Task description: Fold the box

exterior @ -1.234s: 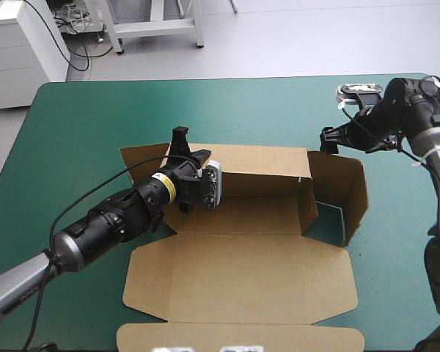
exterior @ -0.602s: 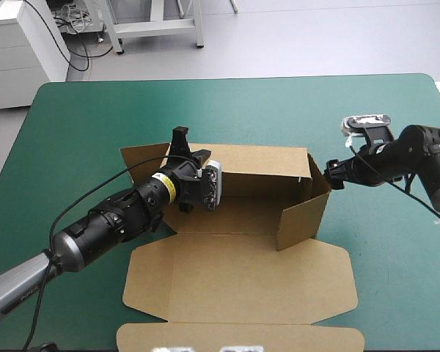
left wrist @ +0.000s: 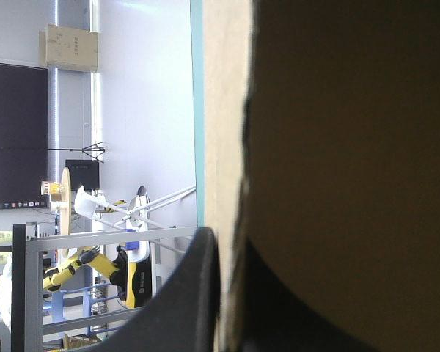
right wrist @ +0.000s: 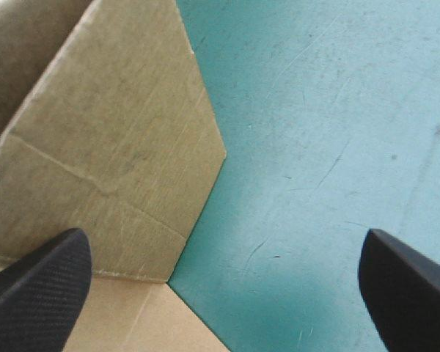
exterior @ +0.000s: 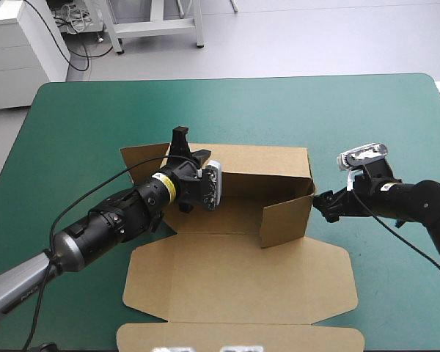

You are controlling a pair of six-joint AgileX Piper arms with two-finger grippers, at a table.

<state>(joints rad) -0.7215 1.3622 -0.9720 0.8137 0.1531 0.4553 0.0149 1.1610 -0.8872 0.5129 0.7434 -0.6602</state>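
The brown box (exterior: 235,271) lies mid-table: matte, creased board, back wall raised, right flap angled inward. The left gripper (exterior: 189,147) pinches that wall. The right gripper (exterior: 324,205) sits just beside the flap, fingers spread wide.

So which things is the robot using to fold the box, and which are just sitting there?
For the job:
the brown box
the left hand, shut on its far wall
the open right hand, by its side flap

Just there:
only the teal-green cover underneath
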